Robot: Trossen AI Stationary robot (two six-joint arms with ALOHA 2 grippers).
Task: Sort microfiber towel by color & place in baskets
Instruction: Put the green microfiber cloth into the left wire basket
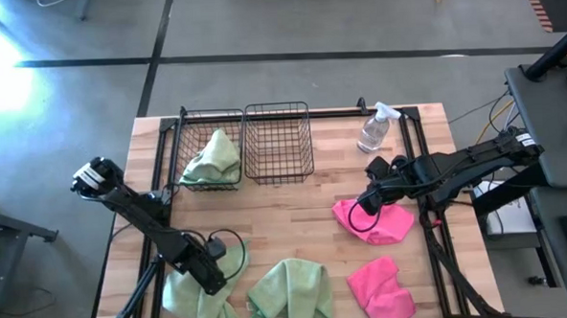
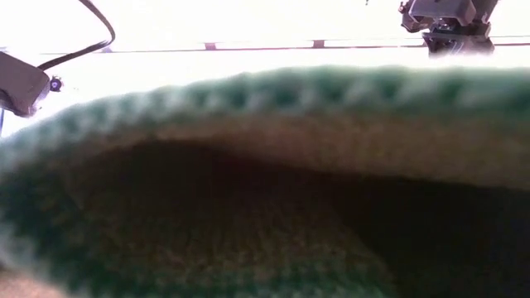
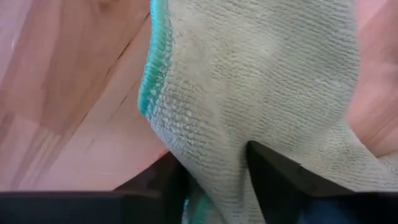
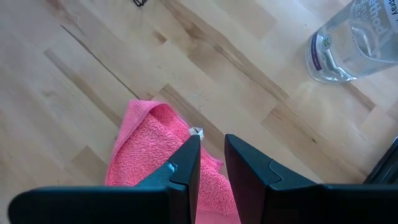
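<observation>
Green towel (image 3: 261,93) (front-left corner) sits between the left tool's closing fingers.

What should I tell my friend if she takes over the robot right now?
Left gripper: closing on a green towel at the table's near-left corner.
Right gripper: above a pink towel, fingers nearly closed but empty.
Done: one green towel in the left basket. The right basket holds nothing.
Left: two green towels, this one and a second; the three pink ones go in the right basket.
</observation>
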